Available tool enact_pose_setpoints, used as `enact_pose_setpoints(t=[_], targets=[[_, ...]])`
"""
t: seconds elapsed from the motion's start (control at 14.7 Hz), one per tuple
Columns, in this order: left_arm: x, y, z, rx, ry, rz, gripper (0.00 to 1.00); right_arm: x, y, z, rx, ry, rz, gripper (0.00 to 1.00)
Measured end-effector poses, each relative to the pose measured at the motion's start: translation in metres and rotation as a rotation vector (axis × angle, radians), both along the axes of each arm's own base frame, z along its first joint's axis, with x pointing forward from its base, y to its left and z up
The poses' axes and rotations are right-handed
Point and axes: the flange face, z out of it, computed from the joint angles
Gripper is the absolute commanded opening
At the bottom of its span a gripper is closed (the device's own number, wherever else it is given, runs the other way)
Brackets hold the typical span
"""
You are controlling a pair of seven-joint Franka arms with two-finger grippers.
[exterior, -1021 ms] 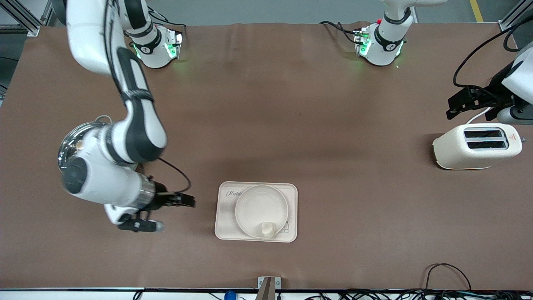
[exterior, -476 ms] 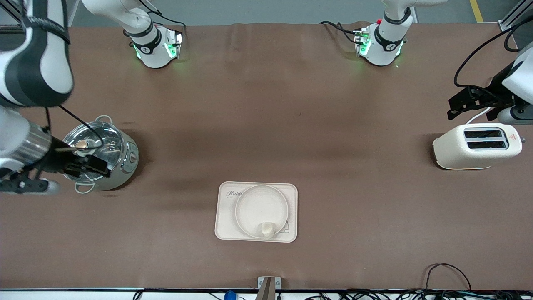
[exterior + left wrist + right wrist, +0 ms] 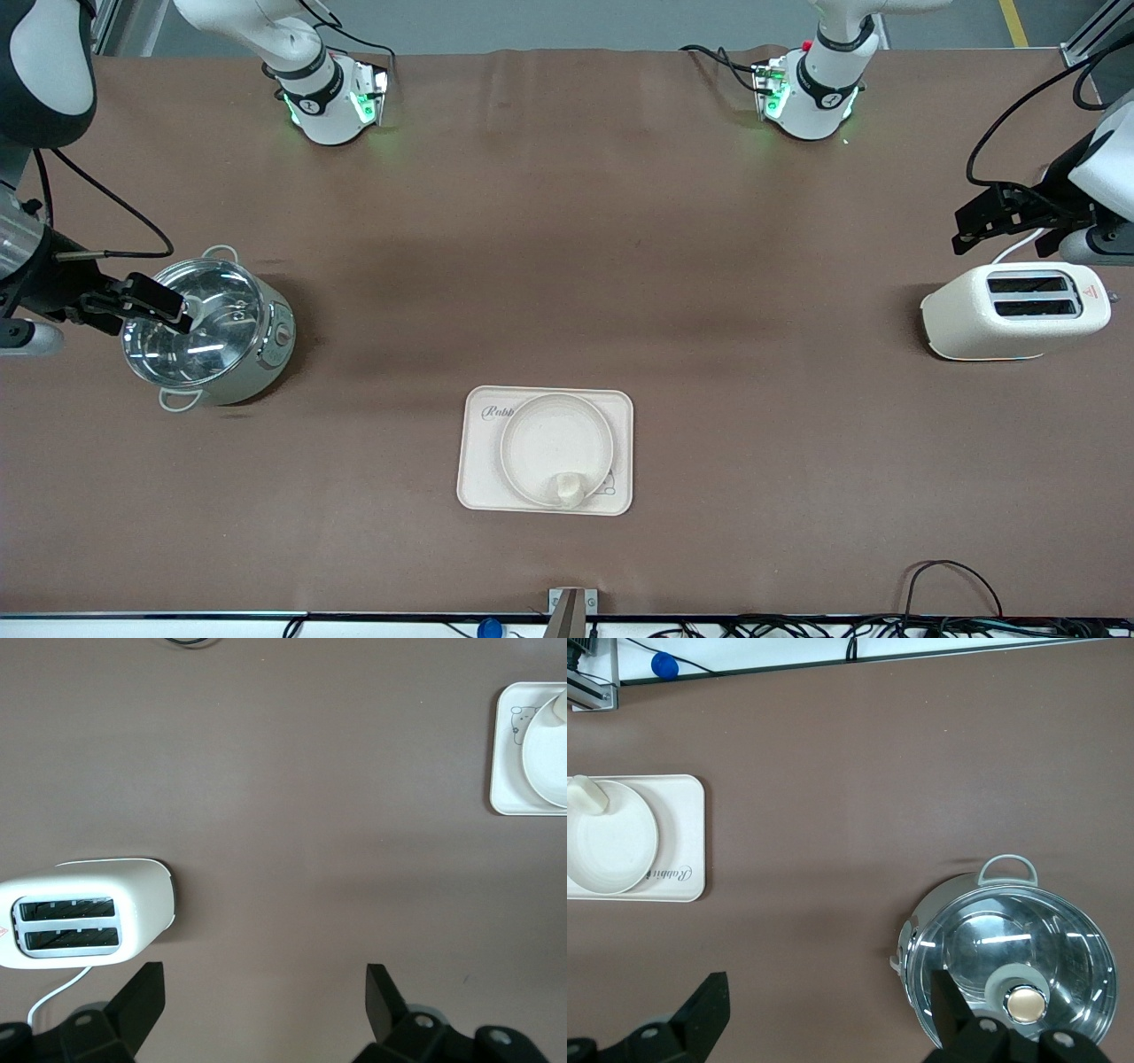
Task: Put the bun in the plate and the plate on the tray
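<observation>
The tray (image 3: 478, 470) lies mid-table, near the front camera. The plate (image 3: 554, 439) sits on it, and the bun (image 3: 568, 488) rests in the plate against the rim nearest the camera. My right gripper (image 3: 164, 306) is open and empty over the steel pot (image 3: 208, 332). My left gripper (image 3: 966, 229) is open and empty over the table beside the toaster (image 3: 1014, 310). The right wrist view shows the tray (image 3: 678, 873), plate (image 3: 611, 837), bun (image 3: 586, 796) and open gripper (image 3: 828, 1001). The left wrist view shows the tray (image 3: 507, 753), plate (image 3: 545, 753) and open gripper (image 3: 262, 997).
The lidded steel pot stands toward the right arm's end of the table and shows in the right wrist view (image 3: 1010, 966). The cream toaster stands toward the left arm's end and shows in the left wrist view (image 3: 84, 912). Cables lie along the table edge nearest the camera.
My right arm has swung away from beside the tray toward its own end of the table and now hangs over the pot. The left arm, tray, plate and bun have not moved.
</observation>
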Motion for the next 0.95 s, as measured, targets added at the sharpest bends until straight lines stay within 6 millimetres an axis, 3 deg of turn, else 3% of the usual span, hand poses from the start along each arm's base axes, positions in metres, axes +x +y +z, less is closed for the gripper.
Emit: enact_pose_setpoints(t=[0.27,0.61,0.82,0.95], targets=[[0.0,0.0,0.0,0.0,0.0,0.0,1.0,-0.022,-0.012,0.02,-0.038,0.039,0.029,1.0],[0.0,0.0,0.0,0.0,0.0,0.0,1.0,-0.068,-0.05,0.042,-0.083,0.097,0.066,1.0],[0.0,0.001,0.0,0.0,0.0,0.001,1.0,-0.094,-0.051,0.055,-0.084,0.105,0.074,1.0],[0.0,0.002,0.0,0.0,0.0,0.004,1.0,-0.1,-0.051,0.059,-0.083,0.103,0.081,1.0]])
